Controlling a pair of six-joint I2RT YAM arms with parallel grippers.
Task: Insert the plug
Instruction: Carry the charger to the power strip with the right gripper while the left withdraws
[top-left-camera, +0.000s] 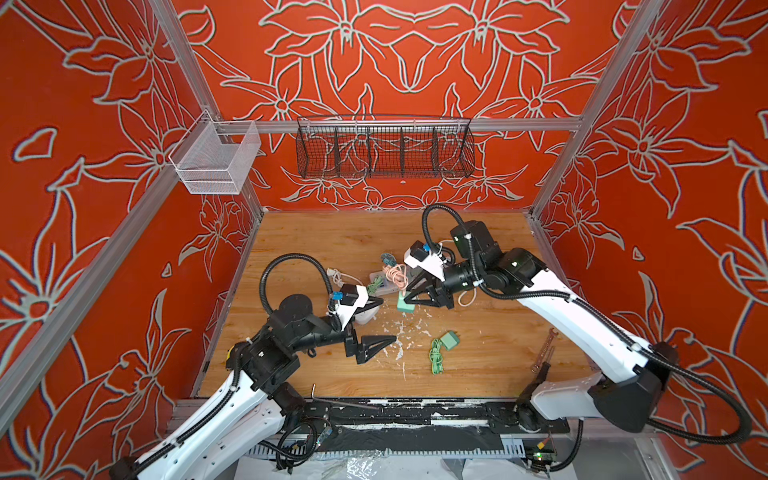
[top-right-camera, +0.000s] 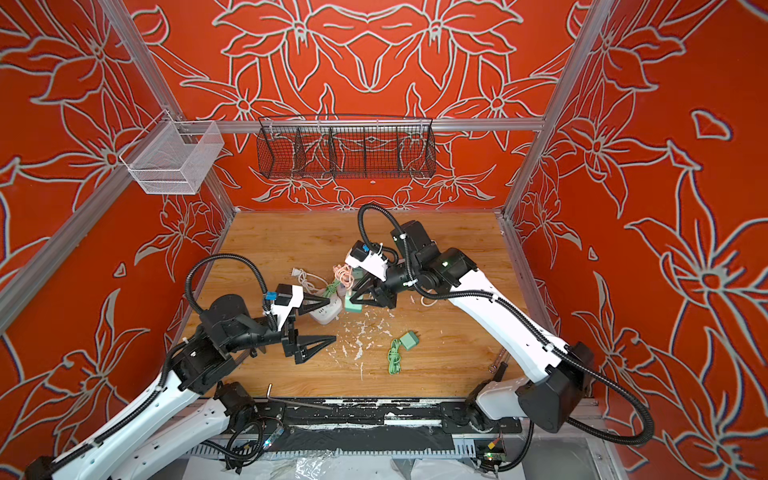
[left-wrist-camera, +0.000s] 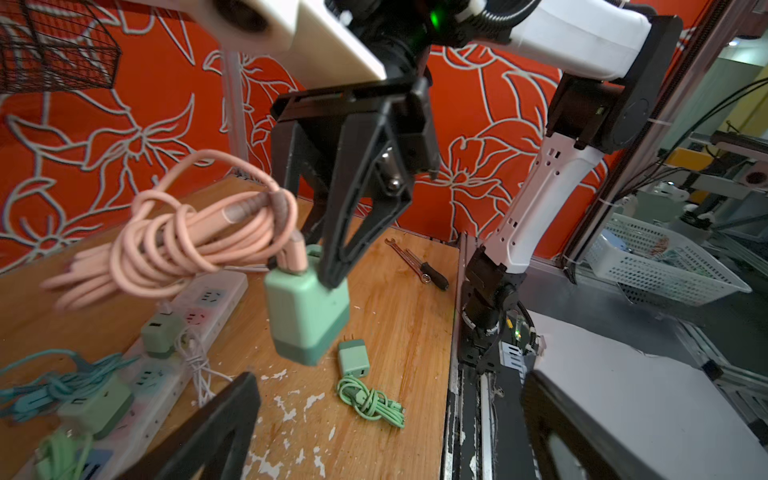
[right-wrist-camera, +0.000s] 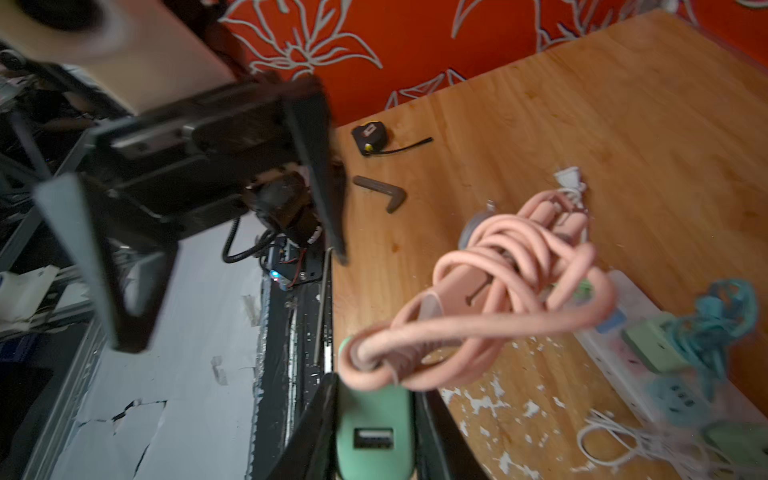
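Observation:
A mint-green charger plug (left-wrist-camera: 307, 316) hangs above the wooden table with a coiled pink cable (left-wrist-camera: 187, 241) tied to its top. My right gripper (right-wrist-camera: 376, 399) is shut on the plug's sides, with the USB port facing the right wrist camera. In both top views the plug (top-left-camera: 405, 306) (top-right-camera: 353, 306) hangs just right of the white power strip (top-right-camera: 324, 313) (left-wrist-camera: 208, 295). Its prongs are hidden. My left gripper (top-left-camera: 386, 320) (left-wrist-camera: 386, 436) stands wide open and empty, close to the plug on its left.
Two green chargers (left-wrist-camera: 160, 332) (left-wrist-camera: 99, 401) with cables sit in the strip. A loose green charger (top-left-camera: 450, 340) and green cable (top-left-camera: 435, 356) lie at centre front. A wrench (top-left-camera: 544, 349) lies right, a hex key (top-left-camera: 332, 401) at the front edge, a tape measure (right-wrist-camera: 370, 137) left.

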